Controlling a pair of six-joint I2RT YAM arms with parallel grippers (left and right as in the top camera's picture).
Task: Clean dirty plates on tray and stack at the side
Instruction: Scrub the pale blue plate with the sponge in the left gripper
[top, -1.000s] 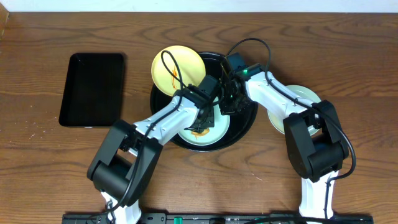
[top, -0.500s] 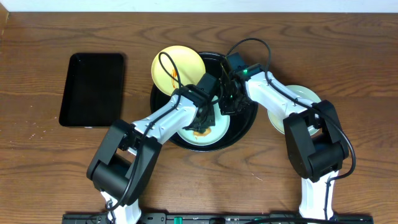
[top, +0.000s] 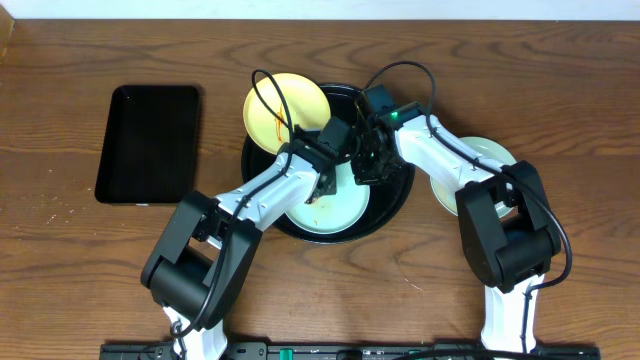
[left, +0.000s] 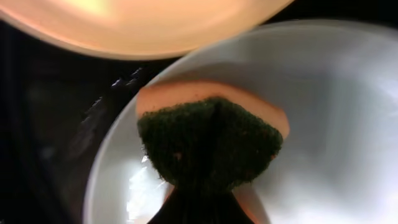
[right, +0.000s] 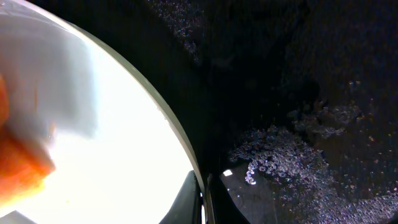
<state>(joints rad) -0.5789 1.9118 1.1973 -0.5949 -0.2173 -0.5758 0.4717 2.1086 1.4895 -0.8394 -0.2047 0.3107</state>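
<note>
The sauce smear on the light blue plate (top: 340, 215) in the round black tray (top: 400, 200) is now nearly gone, the left gripper (top: 322, 185) clamping the sponge (left: 208, 134) higher up while the right gripper (right: 204, 196) pinches the plate's rim.

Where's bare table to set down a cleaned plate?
Bare wood right of the side plate and between rectangular tray and round tray. Crowded: round tray, where left gripper holds a sponge on the blue plate, right gripper pinches its rim.
</note>
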